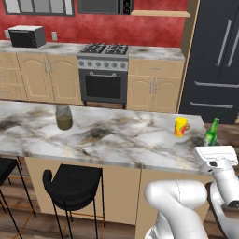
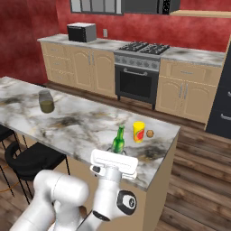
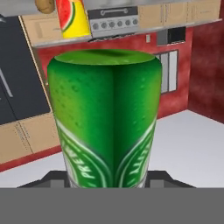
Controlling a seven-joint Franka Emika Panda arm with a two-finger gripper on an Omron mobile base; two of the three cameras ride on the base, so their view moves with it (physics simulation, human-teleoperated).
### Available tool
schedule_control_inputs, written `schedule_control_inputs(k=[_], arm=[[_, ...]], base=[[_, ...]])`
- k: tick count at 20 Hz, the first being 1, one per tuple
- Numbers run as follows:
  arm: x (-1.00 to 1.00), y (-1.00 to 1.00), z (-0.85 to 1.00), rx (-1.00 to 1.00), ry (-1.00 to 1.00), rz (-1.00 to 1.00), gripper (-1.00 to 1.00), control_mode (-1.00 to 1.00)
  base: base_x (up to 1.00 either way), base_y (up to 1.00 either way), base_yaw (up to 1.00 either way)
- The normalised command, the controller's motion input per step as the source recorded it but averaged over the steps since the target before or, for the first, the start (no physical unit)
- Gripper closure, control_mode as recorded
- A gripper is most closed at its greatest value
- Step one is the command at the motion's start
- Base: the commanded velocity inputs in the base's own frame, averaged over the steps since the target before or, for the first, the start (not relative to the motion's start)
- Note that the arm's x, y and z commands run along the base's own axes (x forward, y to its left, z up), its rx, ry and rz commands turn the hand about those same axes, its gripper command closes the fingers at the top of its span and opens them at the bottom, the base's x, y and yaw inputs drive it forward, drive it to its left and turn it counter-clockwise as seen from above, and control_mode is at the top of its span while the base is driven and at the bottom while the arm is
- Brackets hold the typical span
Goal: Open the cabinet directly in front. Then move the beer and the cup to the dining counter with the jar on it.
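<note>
The green beer (image 1: 212, 132) (image 2: 118, 140) stands upright over the right end of the dining counter (image 1: 116, 135) (image 2: 76, 122), near its front edge. My gripper (image 1: 211, 145) (image 2: 117, 154) (image 3: 108, 179) is shut on the beer (image 3: 107, 122) low on its body. I cannot tell whether its base touches the marble. The yellow cup (image 1: 180, 127) (image 2: 139, 131) (image 3: 72, 17) stands on the counter just beyond the bottle. The jar (image 1: 63, 117) (image 2: 46, 101) sits on the same counter, far to the left. The cabinet is in view.
A small brown round object (image 2: 150, 133) lies beside the cup. Black stools (image 1: 72, 184) (image 2: 31, 158) stand under the counter's near side. Beyond the counter are a stove (image 1: 103, 70), tan base cabinets, a microwave (image 1: 27, 36) and a dark fridge (image 1: 219, 60).
</note>
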Motion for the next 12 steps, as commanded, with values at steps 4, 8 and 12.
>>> schedule_control_inputs(k=[4,8,12], arm=[[0.00,-0.12,-0.14,0.00,-0.04,0.11,1.00,-1.00],[0.00,-0.18,-0.15,0.00,-0.05,0.10,1.00,-1.00],[0.00,-0.24,-0.16,0.00,-0.06,0.10,1.00,-1.00]], base=[[0.00,0.00,0.00],[0.00,0.00,0.00],[0.00,0.00,0.00]])
